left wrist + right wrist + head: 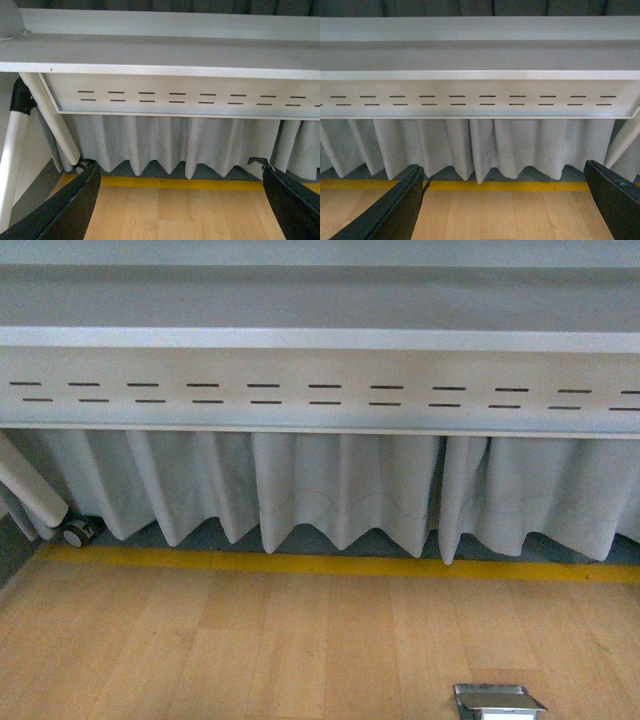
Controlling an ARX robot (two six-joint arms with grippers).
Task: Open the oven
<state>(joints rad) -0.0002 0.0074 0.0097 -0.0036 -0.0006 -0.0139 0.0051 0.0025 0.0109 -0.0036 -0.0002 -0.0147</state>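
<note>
Oven absent from all views; opening not begun. Left gripper (176, 166) and right gripper (505, 168), lower frame, gape wide, holding nothing.

Slotted grey panel (320, 390), pleated curtain (340, 490), yellow line (330, 565), wooden floor (250, 650)

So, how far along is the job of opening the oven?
Nothing looks done: no oven shows in any view, only a grey table, curtain and wooden floor. In hand: nothing; the left gripper and right gripper are open and empty. Left: the whole job, finding the oven and opening it.
</note>
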